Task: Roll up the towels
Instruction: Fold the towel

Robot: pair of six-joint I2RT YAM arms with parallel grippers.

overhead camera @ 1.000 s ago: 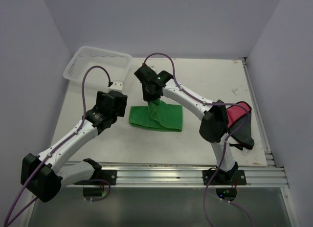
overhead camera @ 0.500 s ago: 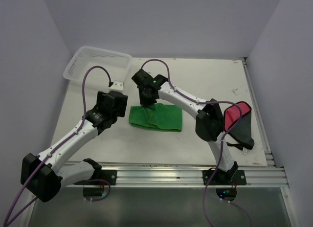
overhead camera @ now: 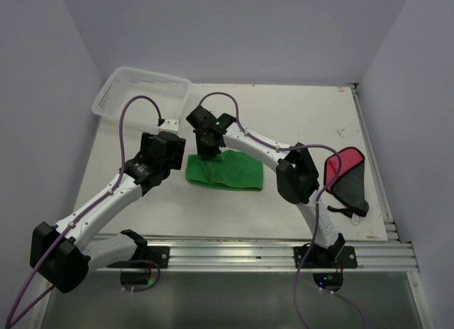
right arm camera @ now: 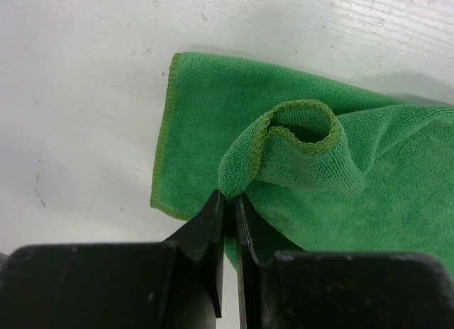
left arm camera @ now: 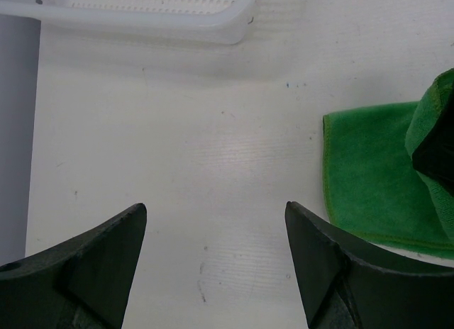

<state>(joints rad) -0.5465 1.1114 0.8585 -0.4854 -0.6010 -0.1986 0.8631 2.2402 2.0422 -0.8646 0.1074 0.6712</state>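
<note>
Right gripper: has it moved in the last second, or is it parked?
Yes. The right gripper, shut on the green towel at its fold, has moved left in the top view, closer to the white basket, which has stayed put.

Bright, even diffuse light from above; white surface near washed out, no hard glare. Soft shadows under basket rim and beside green towel. Towel weave sharp in right wrist view; left gripper fingers dark, slightly blurred up close.
</note>
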